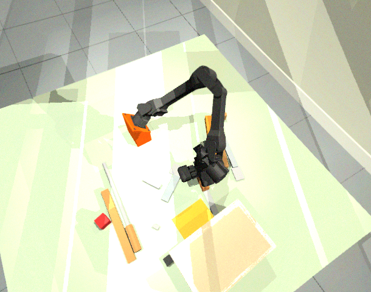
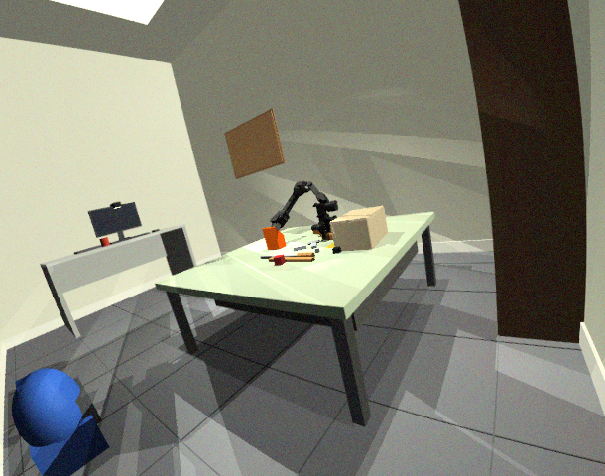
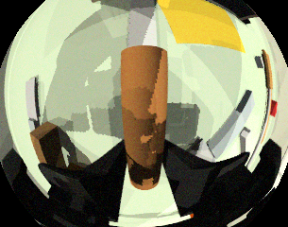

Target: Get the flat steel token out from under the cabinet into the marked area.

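Observation:
My gripper [image 1: 207, 181] [image 3: 143, 143] is shut on a brown wooden stick [image 1: 207, 121] [image 3: 144, 97] and holds it low over the table, in front of the marked area. The stick's far end points past the side of the yellow marked area [image 1: 191, 218] [image 3: 196, 22]. The beige cabinet [image 1: 229, 248] [image 2: 359, 230] stands just behind that area. The steel token is not in view in any frame; the cabinet's underside is hidden. In the exterior view the gripper [image 2: 323, 230] is small and sits just left of the cabinet.
Pale flat strips [image 1: 169, 188] [image 1: 237, 173] lie around the gripper. A wooden plank [image 1: 118, 226], a white rod [image 1: 113, 188] with a wooden handle [image 1: 132, 238], a red cube [image 1: 102, 221], a small pale square [image 1: 156, 226] and a dark cube [image 1: 168, 260] lie to the left. The arm's orange base [image 1: 137, 130] is behind.

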You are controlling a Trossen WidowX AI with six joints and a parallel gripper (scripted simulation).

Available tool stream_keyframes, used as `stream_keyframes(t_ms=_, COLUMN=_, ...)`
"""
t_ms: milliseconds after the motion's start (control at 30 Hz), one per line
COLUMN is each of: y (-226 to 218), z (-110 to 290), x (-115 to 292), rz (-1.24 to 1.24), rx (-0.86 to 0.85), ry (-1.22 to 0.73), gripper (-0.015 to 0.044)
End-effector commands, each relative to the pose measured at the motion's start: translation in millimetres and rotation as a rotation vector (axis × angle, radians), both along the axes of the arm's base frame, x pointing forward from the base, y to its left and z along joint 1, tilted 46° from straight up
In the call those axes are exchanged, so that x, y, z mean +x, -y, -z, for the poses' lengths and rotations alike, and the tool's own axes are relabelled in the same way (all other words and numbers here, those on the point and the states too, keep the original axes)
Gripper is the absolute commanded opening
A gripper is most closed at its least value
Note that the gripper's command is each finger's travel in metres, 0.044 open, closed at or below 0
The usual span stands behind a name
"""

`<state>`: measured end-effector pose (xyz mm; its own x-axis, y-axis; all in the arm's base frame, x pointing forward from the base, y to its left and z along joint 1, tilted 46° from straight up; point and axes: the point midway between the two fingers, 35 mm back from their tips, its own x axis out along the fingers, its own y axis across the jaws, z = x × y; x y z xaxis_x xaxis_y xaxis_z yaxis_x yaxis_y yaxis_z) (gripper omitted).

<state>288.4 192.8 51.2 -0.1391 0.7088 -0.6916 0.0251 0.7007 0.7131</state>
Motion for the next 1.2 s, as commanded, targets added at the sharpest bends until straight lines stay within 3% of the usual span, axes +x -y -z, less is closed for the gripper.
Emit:
stream_keyframes(t_ms=0, y=-1, z=0, x=6, rz=-0.002, rx=0.002, ry=0.003, gripper=0.0)
stream_keyframes(t_ms=1167, y=-4, z=3, x=42, rz=-0.002, rx=0.002, ry=0.005, gripper=0.0)
